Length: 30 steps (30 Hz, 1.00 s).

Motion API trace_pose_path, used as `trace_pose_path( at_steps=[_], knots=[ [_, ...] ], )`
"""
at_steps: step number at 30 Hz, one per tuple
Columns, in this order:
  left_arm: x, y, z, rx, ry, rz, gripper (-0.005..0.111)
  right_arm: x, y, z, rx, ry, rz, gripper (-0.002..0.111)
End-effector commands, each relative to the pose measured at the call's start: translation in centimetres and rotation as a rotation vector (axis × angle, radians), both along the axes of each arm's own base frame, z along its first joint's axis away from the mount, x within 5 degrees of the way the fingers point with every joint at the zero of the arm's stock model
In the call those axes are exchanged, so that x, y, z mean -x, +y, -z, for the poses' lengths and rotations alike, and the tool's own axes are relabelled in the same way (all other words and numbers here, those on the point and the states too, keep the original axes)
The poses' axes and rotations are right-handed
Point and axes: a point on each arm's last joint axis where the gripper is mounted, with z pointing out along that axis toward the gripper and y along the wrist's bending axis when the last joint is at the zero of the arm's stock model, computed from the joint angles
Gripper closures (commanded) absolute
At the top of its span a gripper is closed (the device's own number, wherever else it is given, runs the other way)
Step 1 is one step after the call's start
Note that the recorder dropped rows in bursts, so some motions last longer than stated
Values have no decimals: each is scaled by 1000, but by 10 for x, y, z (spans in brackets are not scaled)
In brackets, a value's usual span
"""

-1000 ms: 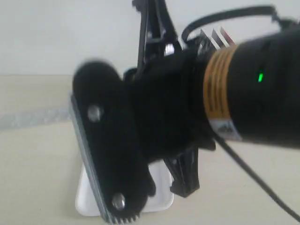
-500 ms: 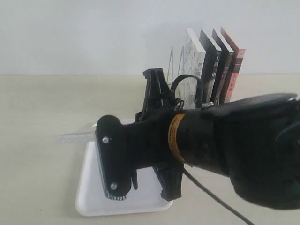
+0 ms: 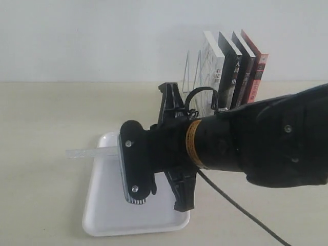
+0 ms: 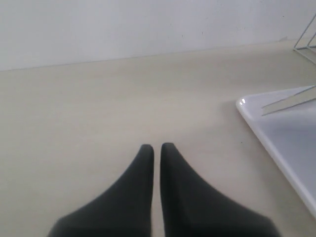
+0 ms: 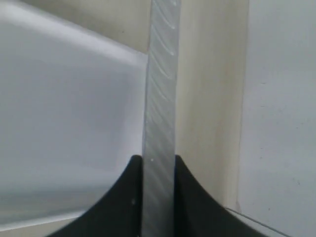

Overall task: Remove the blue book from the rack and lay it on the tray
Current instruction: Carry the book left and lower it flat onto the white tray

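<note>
My right gripper (image 5: 158, 160) is shut on a thin flat book held edge-on, so only its pale grey page edge (image 5: 160, 98) shows. I take it for the blue book, though the cover is hidden. In the exterior view that edge (image 3: 87, 152) pokes out leftward just above the far left corner of the white tray (image 3: 102, 220). The right arm (image 3: 246, 148) hides the fingers there. The white wire rack (image 3: 190, 66) stands behind. My left gripper (image 4: 156, 147) is shut on nothing, low over bare table to the left of the tray (image 4: 291, 143).
Several books lean in the rack: a white one (image 3: 210, 61), two black-spined ones (image 3: 233, 69) and a red-spined one (image 3: 256, 77). A black cable (image 3: 241, 212) trails from the right arm over the table. A wall stands close behind the rack.
The right arm has drawn back from the camera and shifted right, uncovering the rack and the tray. The held book's edge stays above the tray's far left corner.
</note>
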Motion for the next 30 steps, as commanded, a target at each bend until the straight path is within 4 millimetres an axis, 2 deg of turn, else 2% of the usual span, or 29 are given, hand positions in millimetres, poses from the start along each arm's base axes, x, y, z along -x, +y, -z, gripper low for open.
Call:
trace_pose_path(
  at_steps=[1, 7, 13, 16, 20, 22, 26, 30],
  knots=[
    [0, 0, -3, -1, -22, -1, 102, -5, 3, 11, 45, 2, -10, 109],
    [0, 0, -3, -1, -22, -1, 102, -9, 4, 25, 117, -9, -16, 109],
    [0, 0, -3, -1, -22, -1, 102, -25, -8, 27, 90, 19, 50, 106],
    [0, 0, -3, -1, -22, -1, 102, -31, -9, 23, 37, 46, 103, 96],
    [0, 0, -3, -1, -22, -1, 102, -30, -2, 17, -39, 82, 101, 72],
    [0, 0, -3, -1, -22, -1, 102, -29, -1, 17, -49, 85, 89, 64],
    [0, 0, -3, -1, -22, -1, 102, -30, -2, 17, -51, 91, 111, 62],
    [0, 0, -3, -1, -22, -1, 102, -28, -5, 7, -127, 128, 178, 62]
  ],
)
